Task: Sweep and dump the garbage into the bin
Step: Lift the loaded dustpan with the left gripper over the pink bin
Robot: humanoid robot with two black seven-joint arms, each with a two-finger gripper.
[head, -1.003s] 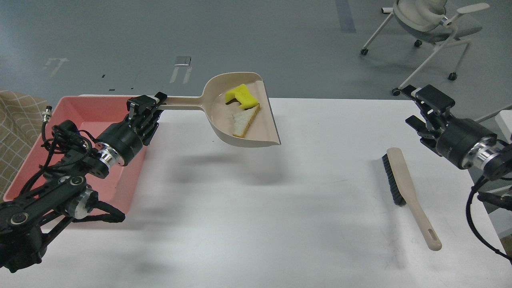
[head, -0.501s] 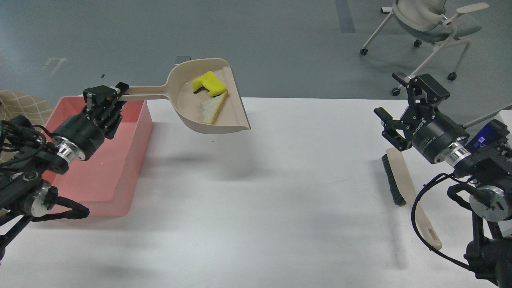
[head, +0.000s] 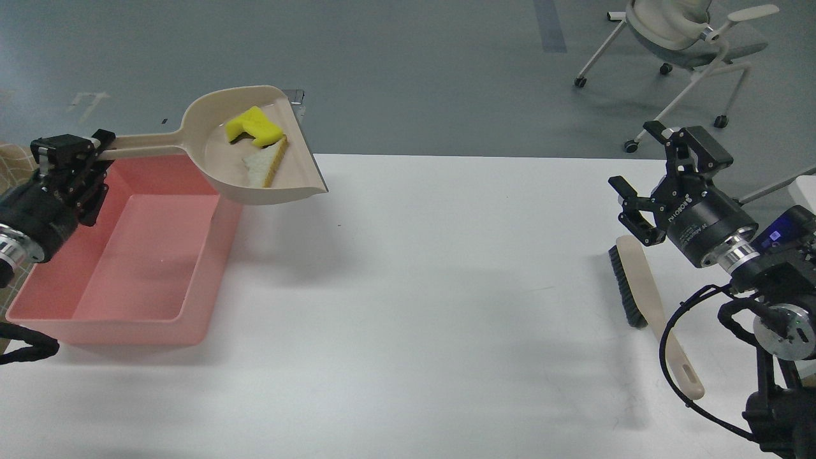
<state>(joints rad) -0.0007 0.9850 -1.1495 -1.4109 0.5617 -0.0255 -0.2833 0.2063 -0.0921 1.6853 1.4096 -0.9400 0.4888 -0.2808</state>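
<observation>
My left gripper (head: 75, 155) is shut on the long handle of a beige dustpan (head: 255, 156) and holds it in the air over the far right corner of the pink bin (head: 134, 255). In the pan lie the garbage: a yellow sponge piece (head: 254, 125) and an off-white slice with tan crust (head: 266, 169). The bin stands on the left of the white table and looks bare inside. My right gripper (head: 647, 177) is open and holds nothing, well above the head of the hand brush.
A beige hand brush (head: 647, 299) with black bristles lies on the table at the right. A white office chair (head: 682, 38) stands on the grey floor beyond the table's far right. The table's far edge (head: 459, 156) runs behind the dustpan.
My left arm has carried the dustpan with both scraps leftward, from over the table to over the bin. My right gripper has turned almost in place above the brush.
</observation>
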